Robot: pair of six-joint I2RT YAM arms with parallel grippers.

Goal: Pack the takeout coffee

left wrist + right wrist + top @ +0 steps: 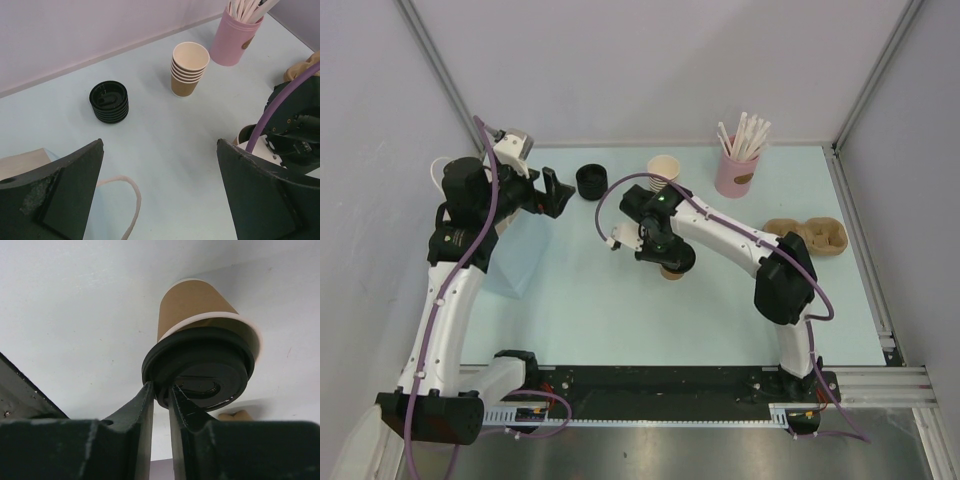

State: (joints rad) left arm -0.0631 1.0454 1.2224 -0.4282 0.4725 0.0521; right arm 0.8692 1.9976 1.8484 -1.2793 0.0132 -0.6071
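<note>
We find the small brown kraft paper cup (192, 307) standing on the pale table (620, 320), left of the pink cup of white sticks (735, 172) and nearer the arms, under the right gripper (160, 390). Its round black plastic lid (200, 367) lies askew: the cream rim shows bare on one side while the lid overhangs the other.

The right claw's jaws are a narrow slit apart at the lid's edge. We cannot tell whether they pinch that edge or merely touch it.

Our worry is that a lift or sideways pull from here would drag the unseated lid off or tip the light cup. Packed like this, the lid could pop loose.

The left gripper (160, 145), far left of the pink cup, gapes wide and holds nothing.
</note>
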